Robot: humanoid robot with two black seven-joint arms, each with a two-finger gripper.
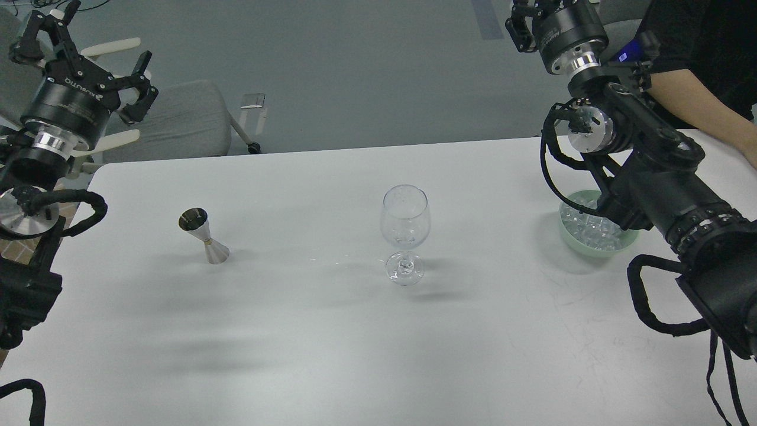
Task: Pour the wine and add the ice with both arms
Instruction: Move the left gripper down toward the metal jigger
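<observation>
An empty clear wine glass (405,231) stands upright at the table's middle. Left of it stands a small metal jigger (204,235); its upper cup looks dark inside, and I cannot tell whether that is wine. At the right, a pale green bowl (569,235) holds ice (591,226), partly hidden by my right arm. My left gripper (94,56) hangs open and empty, high beyond the table's far left corner. My right gripper (535,18) is raised at the top edge, cropped, so its fingers cannot be told apart.
The white table (331,343) ends at a far edge with grey floor behind it. A grey chair (177,121) stands beyond the far left corner. A person's bare forearm (704,103) rests at the far right corner, behind my right arm.
</observation>
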